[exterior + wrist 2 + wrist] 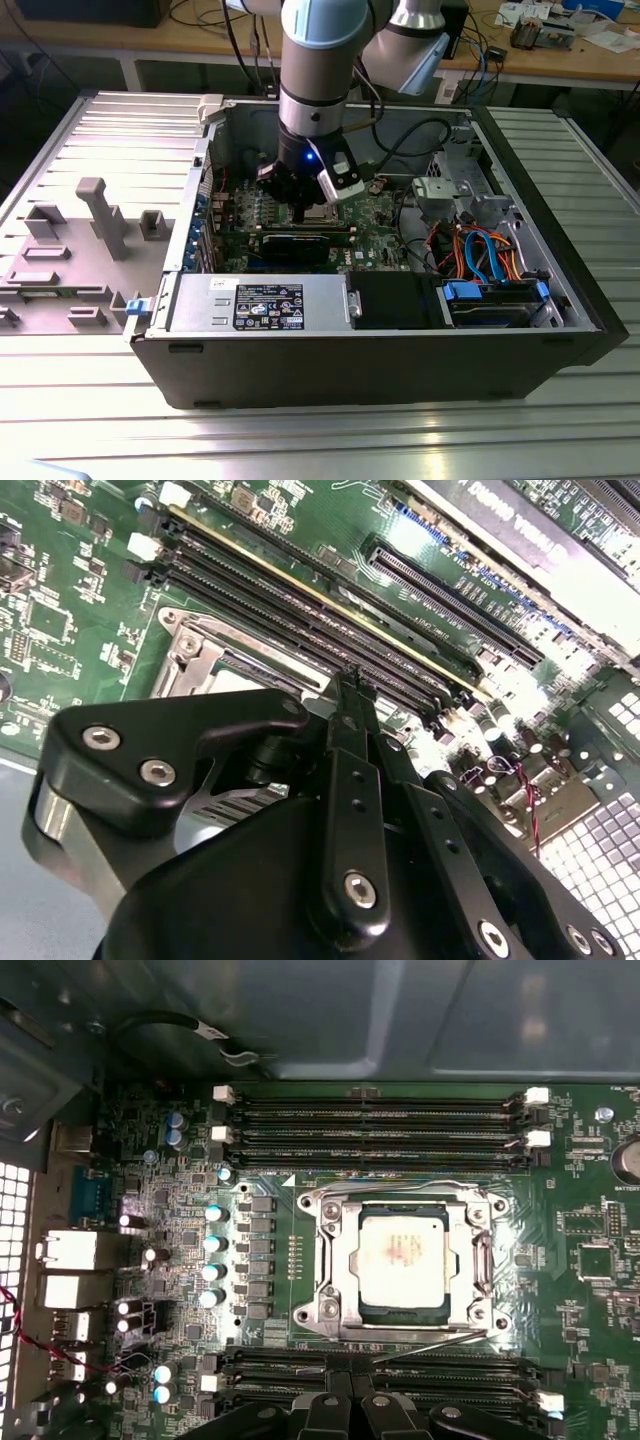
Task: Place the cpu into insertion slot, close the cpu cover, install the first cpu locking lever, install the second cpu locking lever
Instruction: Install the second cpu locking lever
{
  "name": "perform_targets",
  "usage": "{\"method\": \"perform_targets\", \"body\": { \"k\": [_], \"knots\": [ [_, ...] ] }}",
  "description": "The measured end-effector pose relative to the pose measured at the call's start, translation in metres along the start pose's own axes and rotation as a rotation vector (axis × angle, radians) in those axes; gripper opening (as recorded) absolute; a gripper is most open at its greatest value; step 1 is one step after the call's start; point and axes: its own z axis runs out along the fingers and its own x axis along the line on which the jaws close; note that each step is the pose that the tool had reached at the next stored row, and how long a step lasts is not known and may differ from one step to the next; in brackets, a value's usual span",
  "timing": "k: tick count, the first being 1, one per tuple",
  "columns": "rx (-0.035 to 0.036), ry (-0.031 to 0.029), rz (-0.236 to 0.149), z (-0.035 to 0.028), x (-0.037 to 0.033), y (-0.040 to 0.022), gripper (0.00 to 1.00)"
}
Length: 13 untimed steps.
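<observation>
The cpu (405,1258), a dull silver square, lies flat in the insertion slot (400,1317) on the green motherboard. The cpu cover (337,1260) is down around it, so the chip shows through the cover's window. One thin wire lever (400,1191) runs along the socket's far side. Another lever (432,1344) lies slanted across the side closest to my fingers. My gripper (350,1395) hovers just beside that slanted lever, shut with nothing between the fingers. In the second wrist view the gripper (350,680) points at the memory slots beside the socket frame (195,645). In the exterior view the gripper (305,203) is low inside the computer case.
Black memory slots (380,1120) flank the socket on two sides. Capacitors (212,1260) and rear ports (70,1250) stand beside it. A graphics card (300,242), power supply (260,305), coloured cables (480,250) and the case walls (350,370) crowd the arm.
</observation>
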Motion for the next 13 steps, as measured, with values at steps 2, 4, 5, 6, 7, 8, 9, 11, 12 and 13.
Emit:
{"method": "perform_targets", "body": {
  "k": [2,4,5,6,7,8,9,11,12,13],
  "knots": [
    [-0.0051,0.0007,-0.007,0.0009,0.0,-0.0004,0.11],
    [-0.0142,0.0012,-0.013,0.0019,-0.0001,-0.0007,0.11],
    [-0.0207,0.001,-0.014,0.0021,0.0,-0.0011,0.11],
    [-0.0272,0.0008,-0.015,0.0023,0.0,-0.0016,0.11],
    [-0.0326,0.0008,-0.015,0.0025,0.0,-0.0019,0.11],
    [-0.0367,0.0011,-0.015,0.0025,0.0,-0.0024,0.11],
    [-0.0378,0.0013,-0.015,0.0025,0.0,-0.0032,0.11],
    [-0.0379,0.0025,-0.015,0.0024,0.0001,-0.0047,0.11],
    [-0.038,0.0028,-0.015,0.0023,0.0001,-0.0057,0.11],
    [-0.0384,0.0032,-0.016,0.0023,0.0002,-0.0066,0.11]
  ]
}}
